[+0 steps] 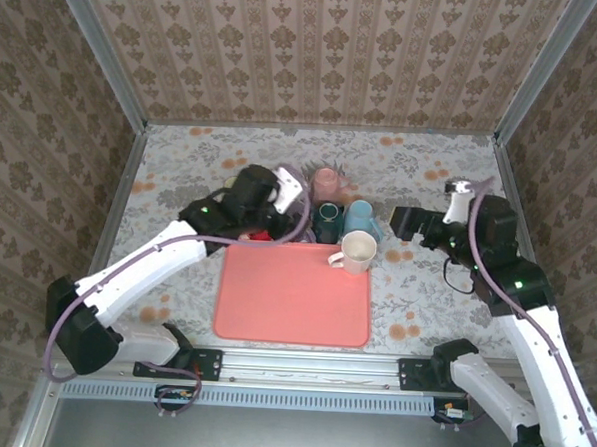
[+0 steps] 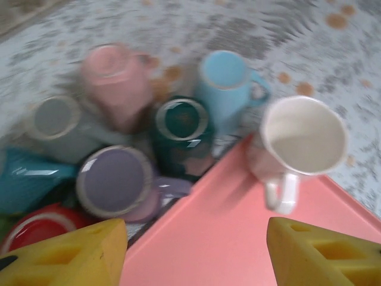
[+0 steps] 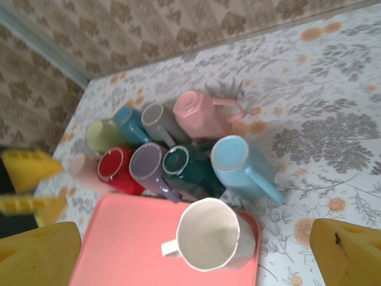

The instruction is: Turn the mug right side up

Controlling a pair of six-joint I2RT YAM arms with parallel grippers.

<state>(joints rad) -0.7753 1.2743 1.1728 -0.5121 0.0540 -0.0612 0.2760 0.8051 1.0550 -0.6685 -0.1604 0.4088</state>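
Tray [image 1: 284, 303]: mug [image 1: 358, 251] upright; left claw [image 2: 195, 235], right claw [image 3: 193, 244] apart (right wrist: green mug [image 3: 104, 136]).

1. Tray [image 3: 131, 250]: salmon-pink, rounded corners, lying flat; it is the reference for all entries below.
2. Light blue mug [image 3: 238, 161]: just past the tray's far right corner, handle pointing right.
3. Dark green mug [image 3: 181, 164]: at the tray's far edge, close beside item 2 on its left.
4. Purple mug [image 3: 147, 162] and red mug [image 3: 113, 167]: further left along the same edge.
5. Back row, farther from the tray, left to right: yellow-green mug [image 3: 101, 136], teal mug [image 3: 125, 116], grey mug [image 3: 156, 116], pink mug [image 3: 199, 110], the last apparently base up.
6. Floral tablecloth [image 3: 333, 119]: spread under the tray.
7. Patterned walls [image 1: 317, 54]: well beyond the tray.
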